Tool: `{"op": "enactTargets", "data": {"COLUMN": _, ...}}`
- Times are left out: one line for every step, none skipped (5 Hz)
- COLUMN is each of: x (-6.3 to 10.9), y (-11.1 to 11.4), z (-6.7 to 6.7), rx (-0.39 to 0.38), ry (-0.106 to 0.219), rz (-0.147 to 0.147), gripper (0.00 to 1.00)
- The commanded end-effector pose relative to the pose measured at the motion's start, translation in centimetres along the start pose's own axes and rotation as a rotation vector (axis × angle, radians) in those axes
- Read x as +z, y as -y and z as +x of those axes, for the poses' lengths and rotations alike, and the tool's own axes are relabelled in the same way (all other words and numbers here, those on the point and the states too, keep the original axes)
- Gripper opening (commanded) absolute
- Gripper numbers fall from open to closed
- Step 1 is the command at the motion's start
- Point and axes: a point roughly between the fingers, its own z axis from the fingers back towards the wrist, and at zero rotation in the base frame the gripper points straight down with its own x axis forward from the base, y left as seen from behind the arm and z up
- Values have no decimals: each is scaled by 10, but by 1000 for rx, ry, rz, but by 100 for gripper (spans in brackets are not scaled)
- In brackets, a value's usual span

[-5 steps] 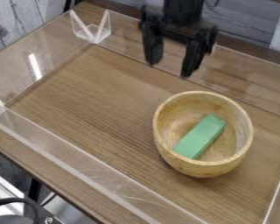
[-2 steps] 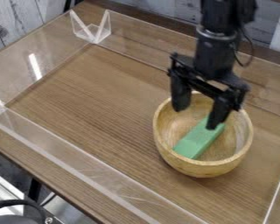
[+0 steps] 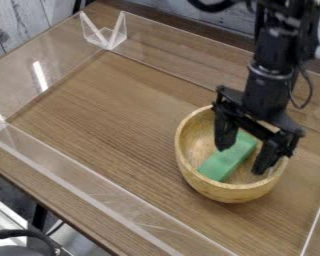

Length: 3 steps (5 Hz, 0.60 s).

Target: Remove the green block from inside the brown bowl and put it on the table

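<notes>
The green block (image 3: 226, 161) lies flat inside the brown bowl (image 3: 192, 164), which stands on the table (image 3: 109, 110) at the right. My gripper (image 3: 251, 143) hangs from the black arm, pointing down into the bowl. Its two black fingers (image 3: 224, 131) stand open, one on each side of the block's far end. I cannot tell whether they touch the block. The far end of the block is partly hidden behind the fingers.
Low clear acrylic walls (image 3: 69, 175) edge the table on all sides. A folded clear piece (image 3: 107, 30) stands at the back left corner. Bare wood-grain surface spreads to the left of the bowl.
The gripper has come down and to the right, from above the table behind the bowl into the bowl, straddling the block. Its jaws have stayed open. The block and bowl have not moved.
</notes>
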Motion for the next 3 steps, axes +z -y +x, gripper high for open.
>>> {"op": "enactTargets", "data": {"x": 7, "y": -3, "z": 7, "rx": -3, "ry": 89, "rz": 27, "gripper": 100}}
{"op": "enactTargets", "data": {"x": 13, "y": -6, "z": 8, "rx": 2, "ry": 121, "rz": 29, "gripper": 100}}
{"op": "enactTargets", "data": {"x": 19, "y": -7, "z": 8, "rx": 9, "ry": 148, "rz": 31, "gripper": 100}}
